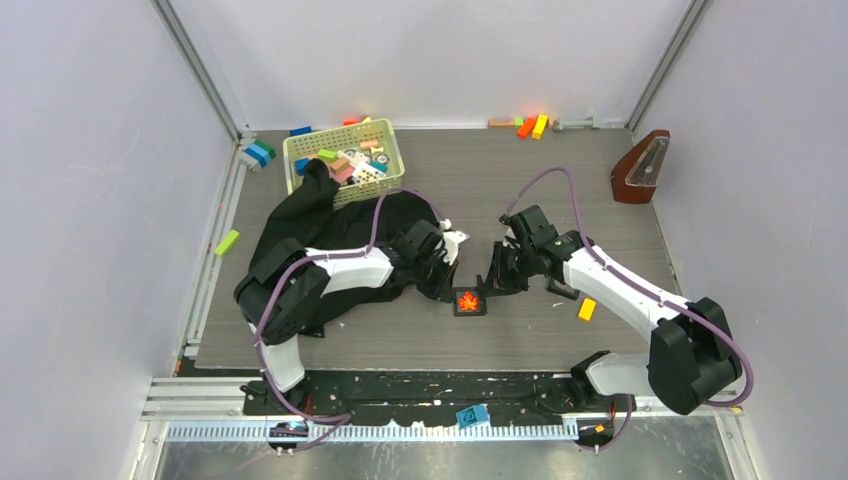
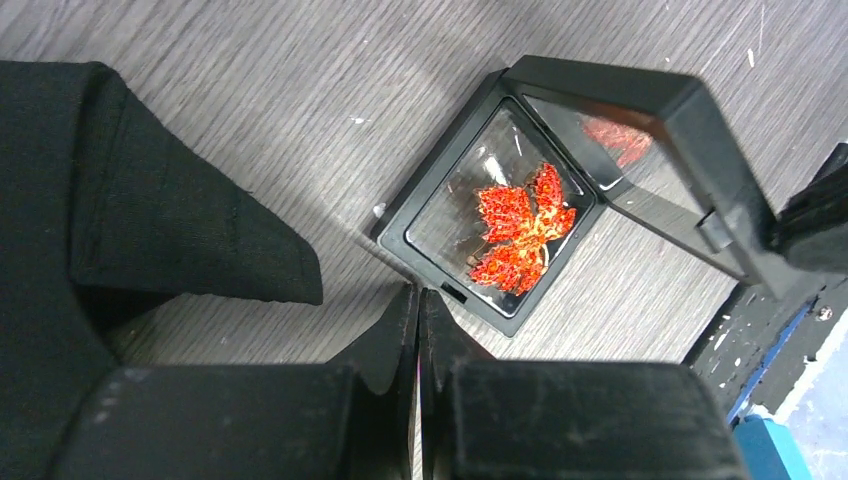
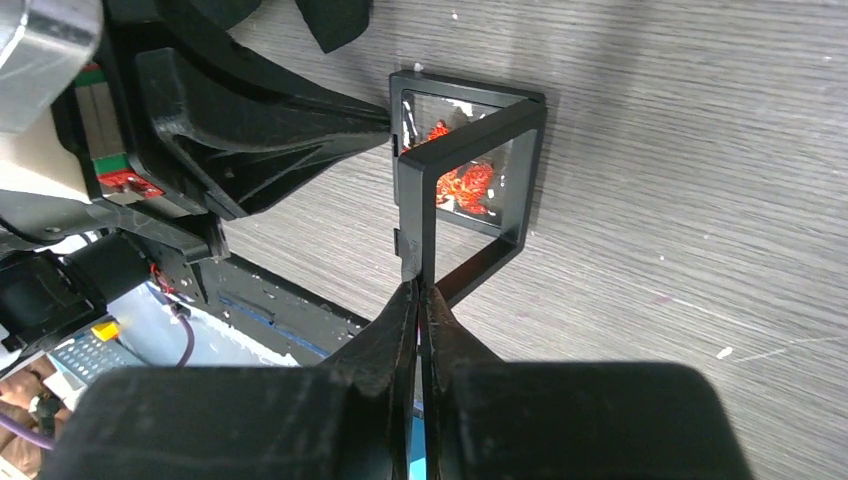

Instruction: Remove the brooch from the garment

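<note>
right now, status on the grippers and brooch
Left gripper shut, tips at the edge of the case. Right gripper shut on its raised lid. Brooch lies inside, off the garment. Nothing blocking it.

The grey wood-grain tabletop (image 1: 520, 190) carries a floppy black cloth garment (image 1: 320, 215) at left, a cream plastic basket (image 1: 375, 185) behind it, a small black square hinged case (image 2: 435, 168) at centre, an orange toy block (image 1: 587, 309) to its right, and what looks like a brown metronome (image 1: 640, 168) far right.
</note>
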Controlling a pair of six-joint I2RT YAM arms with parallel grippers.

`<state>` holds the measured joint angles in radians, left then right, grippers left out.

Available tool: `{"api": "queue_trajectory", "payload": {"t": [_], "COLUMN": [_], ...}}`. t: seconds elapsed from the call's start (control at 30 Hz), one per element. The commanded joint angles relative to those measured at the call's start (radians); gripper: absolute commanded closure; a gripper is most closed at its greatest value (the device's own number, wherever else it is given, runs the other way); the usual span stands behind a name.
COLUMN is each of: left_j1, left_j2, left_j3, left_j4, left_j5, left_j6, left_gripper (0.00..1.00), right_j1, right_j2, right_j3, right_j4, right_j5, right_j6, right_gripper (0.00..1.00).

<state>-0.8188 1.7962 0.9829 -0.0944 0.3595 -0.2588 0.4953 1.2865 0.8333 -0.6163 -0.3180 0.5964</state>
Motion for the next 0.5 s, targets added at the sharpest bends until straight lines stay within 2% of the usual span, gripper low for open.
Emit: {"api": "queue_trajectory", "payload": {"t": [0.0,0.17,0.3,0.47], "left_j1": [-0.009,-0.011,-0.012,-0.003], "left_j2": [0.03,0.044,0.031,-0.029], "left_j3": [0.013,0.021,0.01,-0.017], "left_j4": [-0.023,-0.01,0.016,0.012], "left_j5": [0.036,0.06,0.07,0.007], "left_j6": [-0.014,-0.023,-0.031,-0.032], "left_gripper": [1.0,1.0,1.0,0.99], "right_j1": [-0.003,0.004,0.038,0.089], "right_j2": [0.036,0.088,0.138,0.157], "right_j3": [-0.012,-0.017,0.001,0.021], "right_j4": [0.057,0.116,0.13,0.122], "right_j5": [-0.024,-0.051,-0.016,0.043], "right_j6": [0.003,0.031,0.039,0.043], "right_gripper": [0.92,0.92,0.91,0.87]}}
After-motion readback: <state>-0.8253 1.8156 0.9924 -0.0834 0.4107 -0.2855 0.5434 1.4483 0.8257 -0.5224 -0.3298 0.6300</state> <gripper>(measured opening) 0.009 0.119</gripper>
